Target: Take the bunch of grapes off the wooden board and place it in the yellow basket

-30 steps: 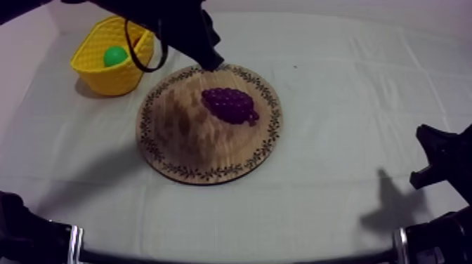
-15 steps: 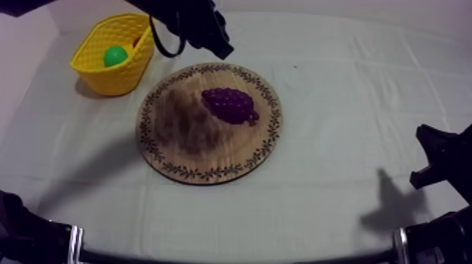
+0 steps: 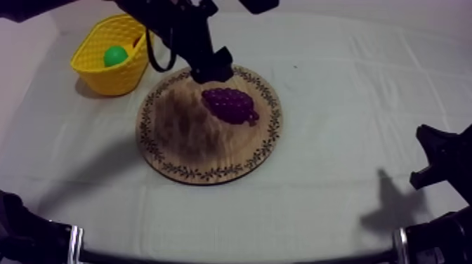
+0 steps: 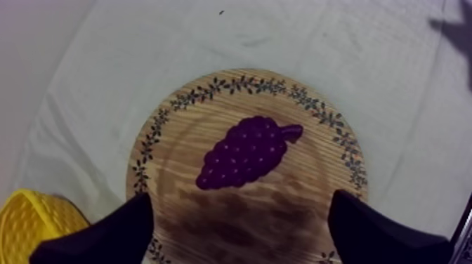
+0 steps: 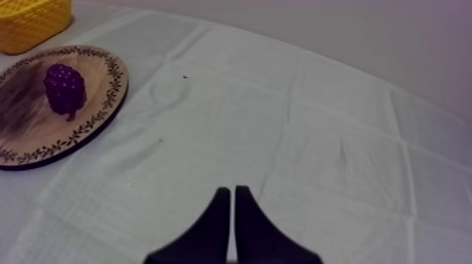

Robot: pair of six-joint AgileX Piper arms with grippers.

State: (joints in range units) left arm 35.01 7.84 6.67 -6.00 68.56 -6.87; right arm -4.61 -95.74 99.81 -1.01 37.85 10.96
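Purple grapes [image 4: 246, 152] on wooden board [image 4: 326, 158], just beyond spread left hand [image 4: 239, 198]; untouched

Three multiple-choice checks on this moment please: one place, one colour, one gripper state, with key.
1. Where does the bunch of grapes lie? A on the wooden board; B in a bowl; C lifted in the air.
2. The round thing in the yellow basket is: A red; B green; C purple.
3. The left gripper is: A shut on nothing; B shut on the grapes; C open.
Key: 1A, the grapes rest inside the board's patterned rim; 2B, green shows over the basket wall; 3C, its fingers stand apart, the grapes untouched.
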